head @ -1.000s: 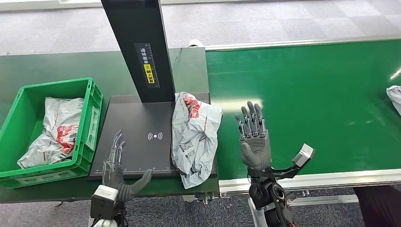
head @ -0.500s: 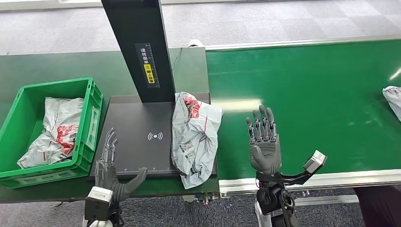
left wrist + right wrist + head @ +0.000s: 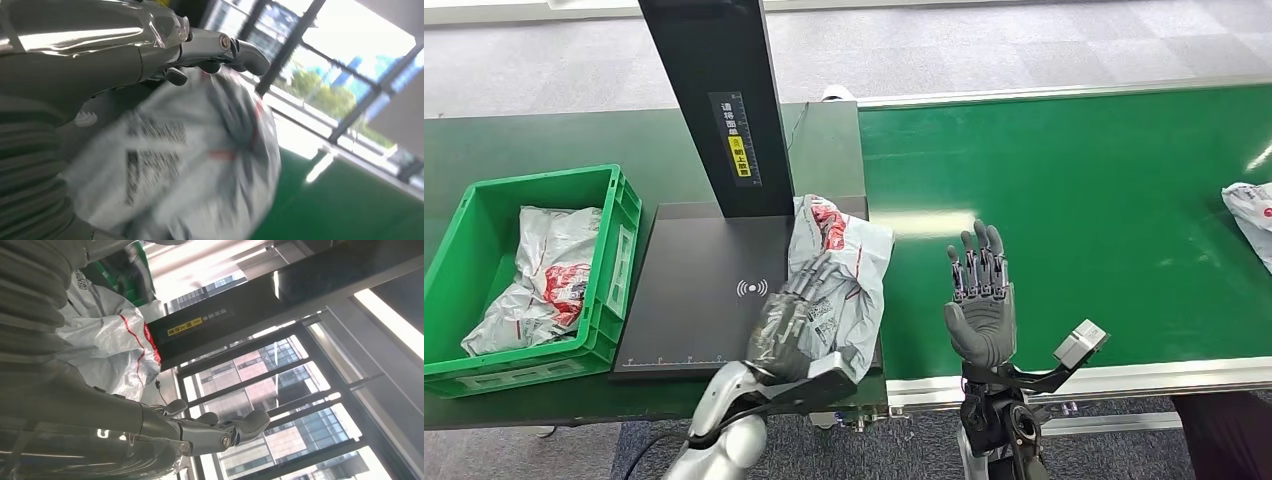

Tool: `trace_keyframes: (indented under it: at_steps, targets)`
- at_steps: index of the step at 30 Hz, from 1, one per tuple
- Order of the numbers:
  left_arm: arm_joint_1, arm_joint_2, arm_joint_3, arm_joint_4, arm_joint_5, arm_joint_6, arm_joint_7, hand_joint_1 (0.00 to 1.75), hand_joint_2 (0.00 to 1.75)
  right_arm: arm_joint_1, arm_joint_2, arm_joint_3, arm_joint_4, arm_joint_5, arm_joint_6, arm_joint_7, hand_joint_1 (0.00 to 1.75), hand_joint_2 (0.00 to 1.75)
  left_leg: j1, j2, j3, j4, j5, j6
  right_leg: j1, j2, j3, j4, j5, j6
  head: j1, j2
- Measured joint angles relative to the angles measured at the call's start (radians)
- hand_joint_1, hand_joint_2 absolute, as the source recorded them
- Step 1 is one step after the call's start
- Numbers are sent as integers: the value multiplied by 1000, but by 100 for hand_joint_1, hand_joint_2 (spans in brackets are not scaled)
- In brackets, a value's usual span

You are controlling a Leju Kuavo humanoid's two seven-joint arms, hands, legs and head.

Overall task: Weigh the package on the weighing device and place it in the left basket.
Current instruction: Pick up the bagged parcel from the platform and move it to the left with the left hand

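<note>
- Head view: the package, a crumpled grey mailer bag with red print, lies on the right edge of the black weighing device, partly overhanging toward the green conveyor belt.
- Head view: the left hand rests over the lower part of the package, fingers spread across it. Whether the fingers have closed on the bag cannot be told from here.
- Head view: the right hand is raised above the belt, fingers apart, holding nothing.
- Head view: the green basket stands on the table just left of the weighing device and contains one similar grey bag.
- Head view: a second parcel lies at the far right end of the belt.
- Left wrist view: the frame is blurred. The left hand's fingers arch over the top of the package; contact cannot be confirmed.
- Right wrist view: the right hand's fingers are extended and free; the package sits beyond, at the foot of the black column.
- Risk, judged: the bag is thin, limp film, so a shallow grasp may slip and drop it short of the basket.
- Risk, judged: the overhanging portion may slide off the platform if pushed rather than lifted.
- Risk, judged: the carried bag may snag on the basket wall.
</note>
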Motion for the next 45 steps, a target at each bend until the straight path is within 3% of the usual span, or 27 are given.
trace_keyframes:
  at_steps: [3,7,16,17,20,21,45]
  targets:
    - [-115,-14,-64,205,-17,-4,28,0,175,-6,1,0,2,-5,9,0,0,175,0,1,0,0,0,0,0,1,0,0,0,0,0,0]
    - [-217,-44,-94,369,-23,-39,43,0,175,-16,1,0,8,-11,12,-1,0,175,0,0,-1,0,0,0,0,1,0,0,0,0,1,0]
    - [-290,-51,-128,512,-25,-74,53,0,175,-27,-2,0,26,-24,17,-5,0,175,0,2,-1,0,0,0,0,1,0,0,0,0,1,0]
    - [-295,-51,-130,520,-27,-79,58,14,175,-27,-2,0,27,-25,18,-6,0,175,0,2,-1,0,0,0,0,1,0,0,0,0,1,0]
    - [-304,-50,-134,538,-34,-84,62,141,175,-26,-2,2,27,-28,20,-8,0,175,0,2,0,0,0,0,0,1,0,0,0,0,1,0]
    - [-306,-50,-136,542,-35,-80,62,171,175,-25,-2,3,24,-29,20,-8,0,175,0,2,0,0,0,0,0,1,0,0,0,0,1,0]
    - [-325,-50,-149,554,-32,-33,55,175,175,3,-2,27,-24,-33,20,-7,0,175,0,2,0,0,0,0,0,1,0,0,0,0,1,0]
